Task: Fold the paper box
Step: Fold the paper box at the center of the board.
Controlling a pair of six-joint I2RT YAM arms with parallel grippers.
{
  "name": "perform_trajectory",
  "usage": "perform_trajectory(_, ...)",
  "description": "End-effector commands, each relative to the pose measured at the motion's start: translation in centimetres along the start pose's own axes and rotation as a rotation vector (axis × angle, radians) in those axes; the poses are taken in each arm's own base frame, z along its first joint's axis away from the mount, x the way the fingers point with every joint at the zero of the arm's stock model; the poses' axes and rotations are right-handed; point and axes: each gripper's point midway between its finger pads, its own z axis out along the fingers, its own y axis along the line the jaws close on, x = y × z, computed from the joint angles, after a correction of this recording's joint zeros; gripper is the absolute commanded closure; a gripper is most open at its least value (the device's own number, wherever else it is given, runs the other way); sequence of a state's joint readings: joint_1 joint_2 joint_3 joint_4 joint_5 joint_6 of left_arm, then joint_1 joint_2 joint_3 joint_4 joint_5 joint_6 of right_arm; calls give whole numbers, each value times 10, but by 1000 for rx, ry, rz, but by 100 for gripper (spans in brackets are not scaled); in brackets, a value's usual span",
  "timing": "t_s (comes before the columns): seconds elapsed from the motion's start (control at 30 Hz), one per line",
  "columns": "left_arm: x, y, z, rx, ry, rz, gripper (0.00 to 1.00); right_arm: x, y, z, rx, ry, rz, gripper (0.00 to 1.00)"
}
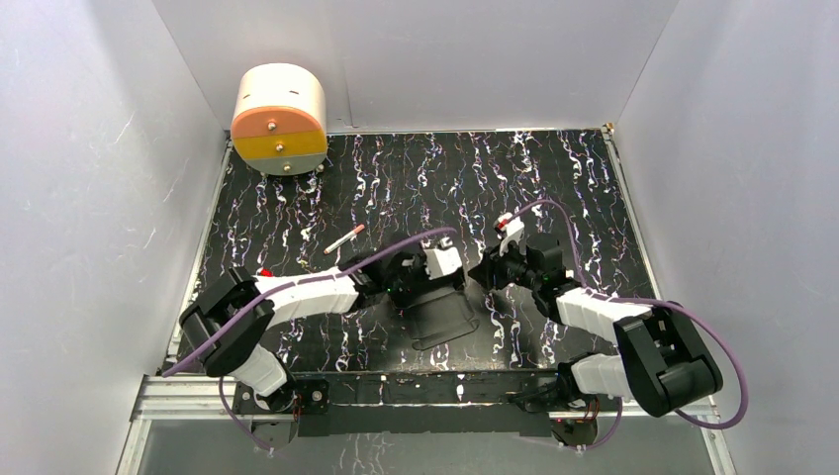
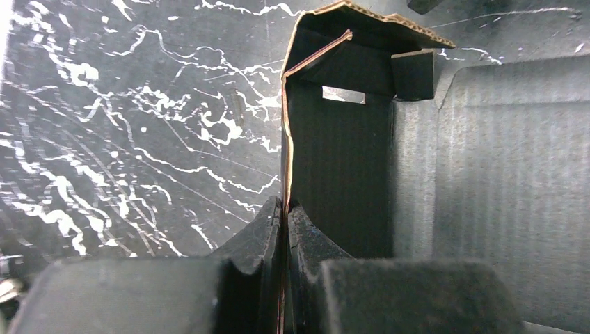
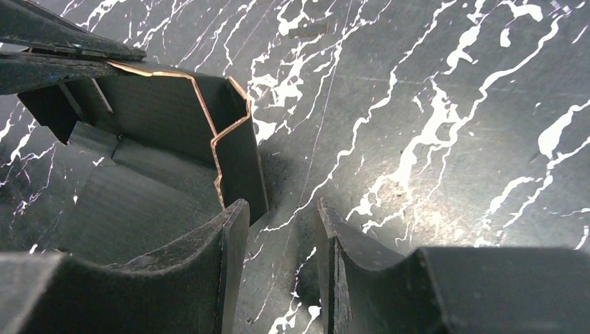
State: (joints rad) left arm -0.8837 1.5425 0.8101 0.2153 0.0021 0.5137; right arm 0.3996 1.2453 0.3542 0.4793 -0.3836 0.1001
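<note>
The paper box [image 1: 442, 319] is black card lying partly flat near the table's front middle, with one side wall raised. In the left wrist view that wall [image 2: 339, 167] stands upright with its brown cut edge showing, and a flat panel [image 2: 508, 181] lies to its right. My left gripper [image 2: 286, 210] is shut on the wall's edge, and it sits at the box's far side [image 1: 447, 265]. My right gripper [image 3: 282, 212] is open just right of the box's folded corner flap [image 3: 240, 149], with only table between its fingers. It hovers at the box's far right [image 1: 492, 272].
A cream and orange cylinder [image 1: 279, 119] stands at the back left corner. A small stick [image 1: 343, 238] lies on the marbled table [image 1: 554, 178] behind the left arm. White walls close in three sides, and a metal rail [image 1: 416, 391] runs along the near edge.
</note>
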Motion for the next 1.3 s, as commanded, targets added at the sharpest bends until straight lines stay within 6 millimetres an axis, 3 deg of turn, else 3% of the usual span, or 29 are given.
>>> perform_trajectory(0.0, -2, 10, -7, -198, 11, 128, 100, -8, 8, 4, -56, -74, -9, 52)
perform_trajectory(0.37, 0, -12, -6, -284, 69, 302, 100, 10, 18, 3, -103, -64, 10, 51)
perform_trajectory(0.53, -5, -30, -7, -269, 68, 358, 100, 7, 13, 5, -84, -86, -12, 49)
perform_trajectory(0.77, 2, -51, -4, -258, 123, 429, 100, 1, 15, 7, -104, -143, -58, 49)
perform_trajectory(1.13, 8, -69, -5, -199, 157, 453, 100, -10, 43, -1, -265, -233, -180, 46)
perform_trajectory(1.27, 17, -72, -1, -190, 197, 469, 100, -13, 42, -1, -258, -250, -205, 46)
